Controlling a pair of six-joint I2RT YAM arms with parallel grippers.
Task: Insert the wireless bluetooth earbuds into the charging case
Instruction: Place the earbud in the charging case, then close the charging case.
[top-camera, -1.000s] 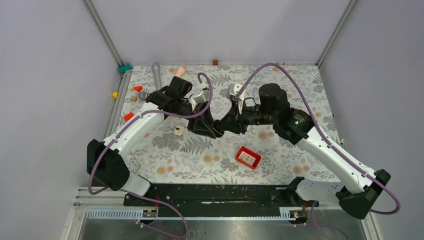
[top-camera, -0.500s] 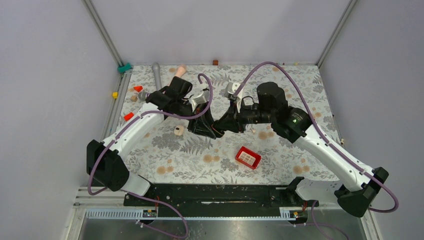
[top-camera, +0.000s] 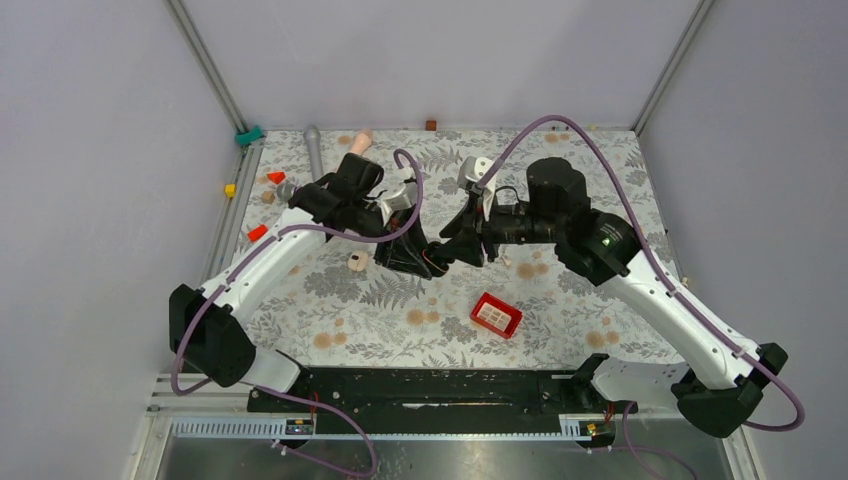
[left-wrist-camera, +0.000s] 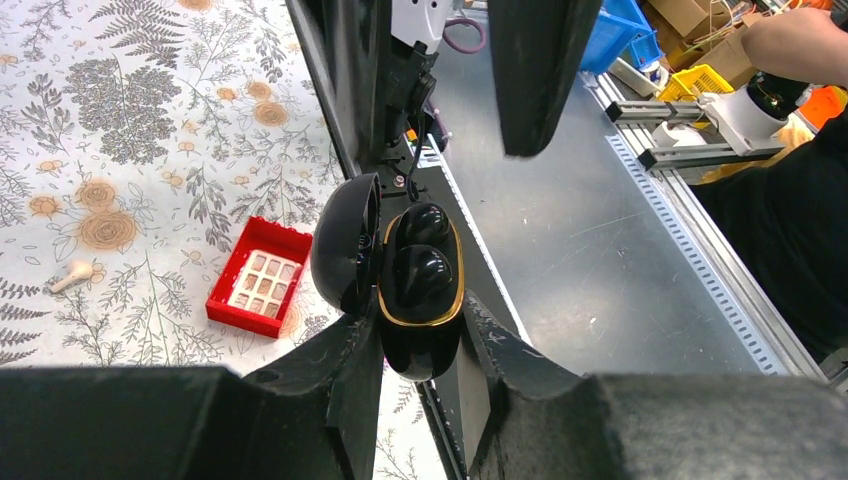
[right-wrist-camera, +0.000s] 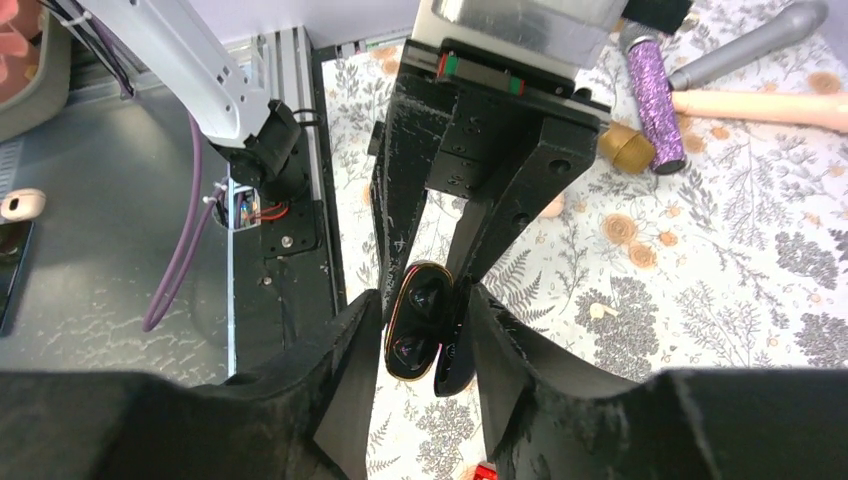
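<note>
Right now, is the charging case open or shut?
Open. The charging case has its lid swung aside, baring two black earbuds seated in its gold-rimmed base, which the left hand grips.

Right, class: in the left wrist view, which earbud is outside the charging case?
The whitish-cream earbud, lying loose on the table; both black earbuds sit inside the open case.
</note>
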